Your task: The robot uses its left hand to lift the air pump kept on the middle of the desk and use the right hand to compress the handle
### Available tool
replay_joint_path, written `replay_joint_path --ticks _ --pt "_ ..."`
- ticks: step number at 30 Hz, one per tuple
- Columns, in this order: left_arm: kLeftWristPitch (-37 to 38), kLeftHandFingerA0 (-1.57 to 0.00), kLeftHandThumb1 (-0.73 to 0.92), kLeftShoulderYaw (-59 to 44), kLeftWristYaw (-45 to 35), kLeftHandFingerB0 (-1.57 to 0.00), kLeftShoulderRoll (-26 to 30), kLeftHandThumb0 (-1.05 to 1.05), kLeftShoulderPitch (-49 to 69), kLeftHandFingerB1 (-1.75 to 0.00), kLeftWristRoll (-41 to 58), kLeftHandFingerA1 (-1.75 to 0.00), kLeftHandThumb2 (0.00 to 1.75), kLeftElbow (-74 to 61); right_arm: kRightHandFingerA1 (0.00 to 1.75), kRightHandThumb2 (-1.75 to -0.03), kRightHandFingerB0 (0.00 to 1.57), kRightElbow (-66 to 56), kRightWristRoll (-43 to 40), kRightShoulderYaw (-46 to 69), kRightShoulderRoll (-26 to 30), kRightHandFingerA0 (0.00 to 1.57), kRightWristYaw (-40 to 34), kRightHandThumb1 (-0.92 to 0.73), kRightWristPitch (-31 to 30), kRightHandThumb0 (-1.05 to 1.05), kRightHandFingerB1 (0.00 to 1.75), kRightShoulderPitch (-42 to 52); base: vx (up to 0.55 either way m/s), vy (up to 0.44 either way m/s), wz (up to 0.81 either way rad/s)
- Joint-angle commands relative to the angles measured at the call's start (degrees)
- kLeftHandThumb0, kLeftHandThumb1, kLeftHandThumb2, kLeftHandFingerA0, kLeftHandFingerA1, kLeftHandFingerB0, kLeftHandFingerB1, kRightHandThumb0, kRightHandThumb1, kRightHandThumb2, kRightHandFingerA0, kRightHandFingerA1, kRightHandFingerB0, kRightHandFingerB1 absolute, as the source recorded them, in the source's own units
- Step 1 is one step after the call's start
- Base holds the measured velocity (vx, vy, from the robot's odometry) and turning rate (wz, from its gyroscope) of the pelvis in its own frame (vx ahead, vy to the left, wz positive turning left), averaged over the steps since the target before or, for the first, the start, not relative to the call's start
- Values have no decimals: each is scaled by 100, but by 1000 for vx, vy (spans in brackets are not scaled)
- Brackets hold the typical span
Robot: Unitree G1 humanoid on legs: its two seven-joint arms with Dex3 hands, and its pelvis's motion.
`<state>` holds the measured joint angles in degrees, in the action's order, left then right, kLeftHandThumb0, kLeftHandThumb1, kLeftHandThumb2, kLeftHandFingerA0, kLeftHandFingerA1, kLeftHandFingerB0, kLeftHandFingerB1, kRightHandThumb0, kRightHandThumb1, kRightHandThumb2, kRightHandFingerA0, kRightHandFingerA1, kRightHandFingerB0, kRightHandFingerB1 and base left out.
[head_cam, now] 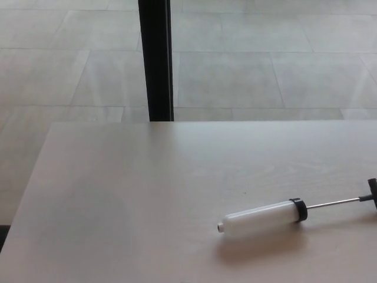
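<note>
Air pump: the white plastic cylindrical air pump (pixel 262 217) with black collar lies on its side on the pale wooden bench (pixel 129 200), towards the right.
Rod: thin metal rod (pixel 333 204) drawn out rightward to the black handle (pixel 372 197) at the picture's edge.
Fingers: neither hand shows, so I cannot tell.
Background: black upright post (pixel 156 59), tiled floor (pixel 265 71).

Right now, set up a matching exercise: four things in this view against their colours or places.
Things:
1. pump barrel
2. pump rod
3. post
4. desk

Descriptions:
A. thin metal, running out to the right
B. black, upright beyond the far edge
C. white, lying on its side
D. pale wood, bearing the pump

Pairs: 1-C, 2-A, 3-B, 4-D
</note>
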<state>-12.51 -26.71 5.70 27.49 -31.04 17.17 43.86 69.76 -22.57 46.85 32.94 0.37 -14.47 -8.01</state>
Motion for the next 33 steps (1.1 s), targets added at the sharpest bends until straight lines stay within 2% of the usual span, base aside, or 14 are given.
replay_joint_path --ticks 1,6,7,10,14,17,19,20,21,25,26,27,28,33 --pt "-756 -28 79 1529 -502 -24 -459 -65 34 -43 -667 -56 63 -1662 70 -65 38 136 -198 13 94 40 -144 -86 -163 -59 41 -22 0 0 0" --pt "-1236 -34 55 2827 -579 -15 -831 -62 197 -51 -983 -65 99 -3215 70 -66 32 117 -312 114 56 35 -182 -88 -159 -58 41 10 0 0 0" --pt "-1291 -26 75 3114 -609 -27 -820 -69 223 -43 -1152 -57 62 -3406 67 -66 31 115 -321 124 49 32 -174 -89 -125 -58 40 19 0 0 0" --pt "-1182 -46 59 3794 -677 -25 -810 -74 260 -55 -1581 -82 97 -3815 68 -66 31 127 -328 144 66 33 -299 -88 -103 -59 40 -40 0 0 0" --pt "-1445 -36 72 4606 -623 -30 -924 -71 109 -49 -2015 -74 62 -4007 61 -101 12 106 -411 245 142 22 -337 -71 -149 -66 45 -79 0 0 0" --pt "-1292 -37 73 5019 -576 -32 -905 -73 127 -48 -2354 -70 62 -3966 61 -66 10 16 -342 231 209 15 -642 -90 -109 -64 32 -137 0 0 0" --pt "-1155 -39 58 5197 -543 -19 -909 -74 177 -53 -2480 -72 102 -3956 60 -96 7 -37 -420 354 315 12 -925 -72 -76 -66 47 -243 0 0 0" --pt "-1126 -29 72 5367 -527 -29 -891 -79 219 -51 -2577 -75 63 -4006 54 -116 0 -88 -617 590 445 2 -912 -65 129 -34 51 -358 0 0 0" --pt "-1141 -29 71 5423 -501 -29 -878 -81 232 -51 -2598 -76 64 -4036 57 -67 13 -106 -624 627 510 10 -940 -90 201 -61 38 -414 0 0 0" --pt "-1301 -26 70 5742 -661 -25 -657 -83 106 -47 -2804 -68 68 -4139 58 -96 7 -270 -567 693 809 11 -1174 -69 575 -64 48 -911 0 0 0" --pt "-1398 -25 75 5796 -678 -28 -655 -80 81 -46 -2810 -68 63 -4176 57 -66 11 -332 -593 722 886 12 -1077 -88 596 -62 39 -1009 0 0 0" --pt "-1473 -27 61 5851 -699 -21 -659 -85 56 -54 -2818 -68 103 -4212 61 -97 6 -403 -604 740 947 15 -1045 -67 627 -65 48 -1124 0 0 0" --pt "-1588 -22 76 5913 -742 -27 -641 -83 20 -47 -2837 -72 63 -4284 59 -96 5 -474 -634 753 994 12 -921 -67 656 -65 48 -1253 0 0 0" --pt "-1775 -24 76 6098 -833 -27 -767 -86 -74 -47 -2837 -67 63 -4293 64 -100 8 -1309 -422 485 1014 22 -778 -67 438 -68 47 -1536 0 0 0"
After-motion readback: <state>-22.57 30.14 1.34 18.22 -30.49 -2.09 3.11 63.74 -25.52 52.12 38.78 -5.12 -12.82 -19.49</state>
